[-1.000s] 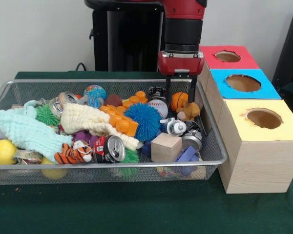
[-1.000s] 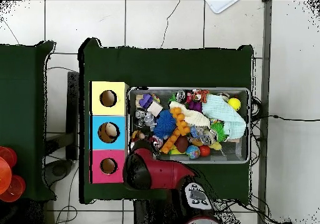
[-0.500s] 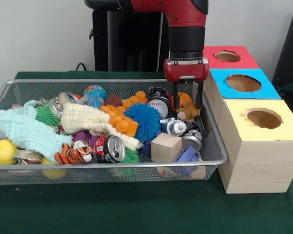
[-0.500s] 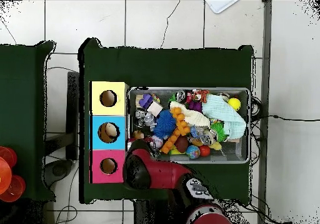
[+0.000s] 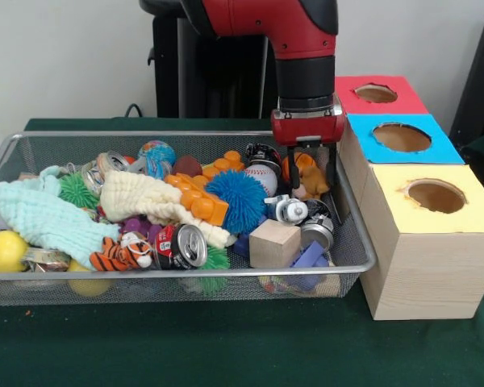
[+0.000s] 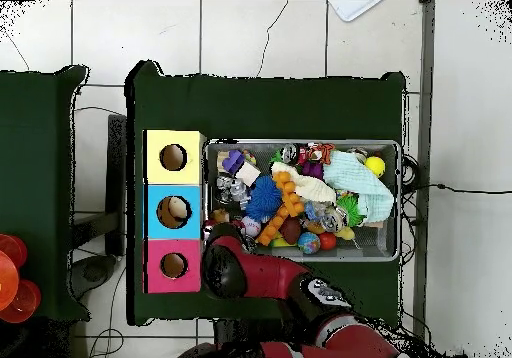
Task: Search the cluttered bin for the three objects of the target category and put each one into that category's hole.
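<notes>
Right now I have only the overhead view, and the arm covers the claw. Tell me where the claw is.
Observer: The claw hangs low inside the wire bin, at the end next to the blue-topped box, with its fingers apart.
Operator: Name what sits between the fingers.
Observer: A small brown plush animal, with an orange ball just behind it. I cannot tell whether the fingers touch either one.

Silvery wire-mesh bin [image 5: 32, 149], pale bare-wood block [image 5: 274, 243], seemingly knitted mint cloth [image 5: 44, 216], glossy can [image 5: 180, 246].
</notes>
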You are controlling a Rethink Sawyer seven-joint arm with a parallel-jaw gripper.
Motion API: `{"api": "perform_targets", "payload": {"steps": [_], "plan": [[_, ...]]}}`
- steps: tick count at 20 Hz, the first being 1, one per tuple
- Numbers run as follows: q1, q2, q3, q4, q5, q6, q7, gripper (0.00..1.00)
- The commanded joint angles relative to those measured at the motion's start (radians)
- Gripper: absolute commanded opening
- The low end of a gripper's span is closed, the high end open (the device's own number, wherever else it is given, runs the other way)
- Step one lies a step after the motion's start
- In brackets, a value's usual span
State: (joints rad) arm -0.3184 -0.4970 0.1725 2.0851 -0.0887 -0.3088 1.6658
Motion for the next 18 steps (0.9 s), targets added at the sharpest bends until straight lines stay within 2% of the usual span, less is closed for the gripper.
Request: {"api": "perform_targets", "payload": {"steps": [1,6,7,11,18], "plan": [[0.001,0.078,0.094,-0.028,0.015,-0.040,0.251,1.00],[0.043,0.077,0.047,-0.055,0.030,0.072,0.177,1.00],[0.048,0.077,0.042,-0.058,0.037,0.103,0.166,0.00],[0.055,0.029,0.042,-0.051,0.063,0.234,0.139,0.00],[0.024,-0.061,0.068,-0.015,0.080,0.339,0.151,0.00]]}}
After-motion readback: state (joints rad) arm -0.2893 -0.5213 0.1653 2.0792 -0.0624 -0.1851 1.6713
